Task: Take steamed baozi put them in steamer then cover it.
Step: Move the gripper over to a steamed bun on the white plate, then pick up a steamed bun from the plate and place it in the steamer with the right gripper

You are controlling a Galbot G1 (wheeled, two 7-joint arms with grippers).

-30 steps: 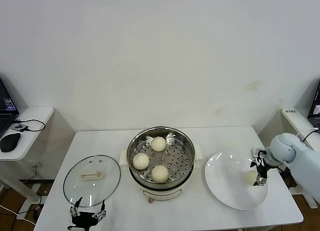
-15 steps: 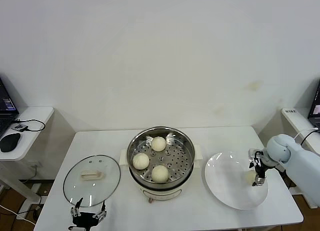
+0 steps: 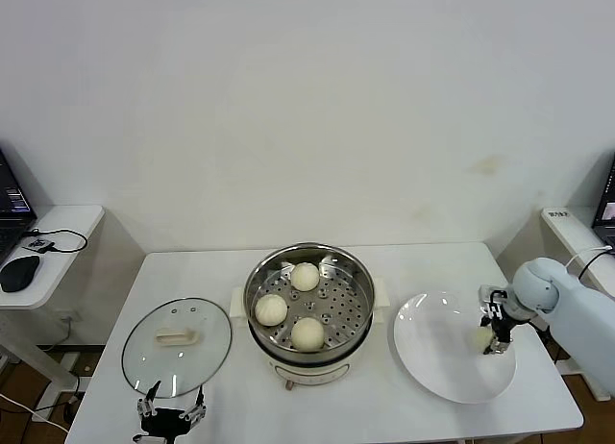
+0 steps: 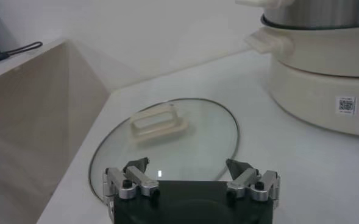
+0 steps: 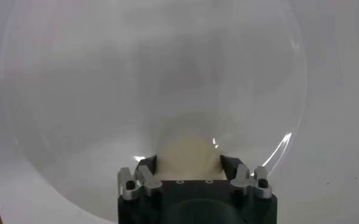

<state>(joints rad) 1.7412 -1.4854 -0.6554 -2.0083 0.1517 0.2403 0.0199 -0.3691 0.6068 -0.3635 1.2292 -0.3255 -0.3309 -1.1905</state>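
I am gripping the fourth baozi on the white plate at the right side of the desk. My right tool is straddling the bun, its two fingers standing on either side of it, touching or very nearly so; whether the grip is firm yet, I cannot tell. The dough is soft, so I am judging that light pressure on the widest part is best, followed by a straight lift before any sideways travel.

Three baozi are lying on the perforated tray of the steamer at the desk's centre, with free space on the tray's right side.

My left tool is waiting wide open and empty, just beside the near edge of the glass cover, which is lying flat on the desk left of the steamer.
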